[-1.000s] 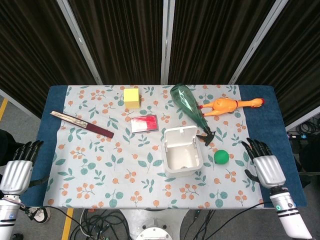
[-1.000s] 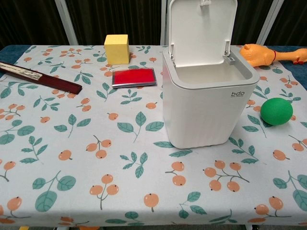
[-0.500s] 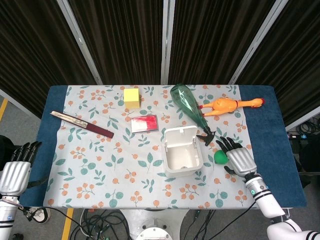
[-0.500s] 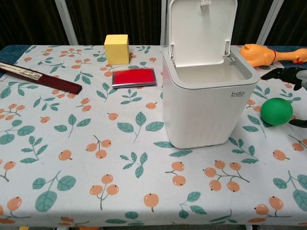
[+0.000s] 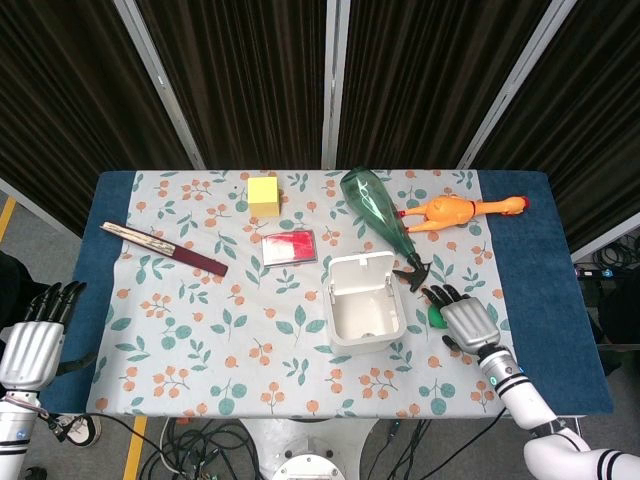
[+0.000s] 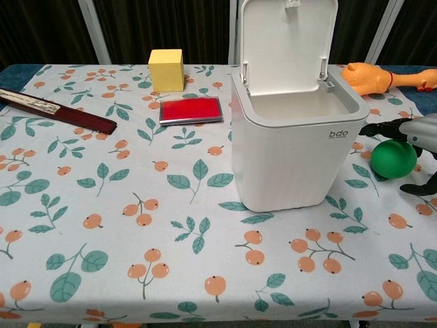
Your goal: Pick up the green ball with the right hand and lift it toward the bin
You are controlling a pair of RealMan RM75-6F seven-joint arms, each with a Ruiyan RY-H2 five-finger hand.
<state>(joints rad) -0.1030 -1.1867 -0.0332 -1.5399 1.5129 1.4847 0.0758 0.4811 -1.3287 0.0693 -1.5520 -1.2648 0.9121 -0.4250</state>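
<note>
The green ball (image 6: 392,160) lies on the flowered cloth just right of the white bin (image 6: 287,164), whose lid stands up. My right hand (image 6: 418,137) hovers over the ball from the right, with fingers (image 6: 379,128) reaching across its top and the thumb (image 6: 419,188) below it. A firm hold does not show. From the head view, the right hand (image 5: 466,323) covers most of the ball (image 5: 435,319), close to the bin (image 5: 332,306). My left hand (image 5: 33,342) hangs beyond the table's left edge, fingers straight, holding nothing.
A green bottle (image 5: 375,210) and an orange rubber chicken (image 5: 455,211) lie behind the bin and ball. Further left are a yellow block (image 5: 263,194), a red case (image 5: 289,247) and a folded fan (image 5: 160,248). The table's blue edge (image 5: 545,290) runs right of the hand.
My right hand has come in from the table's right side to the ball and now reaches over it. The ball has stayed in place. The left hand has barely moved.
</note>
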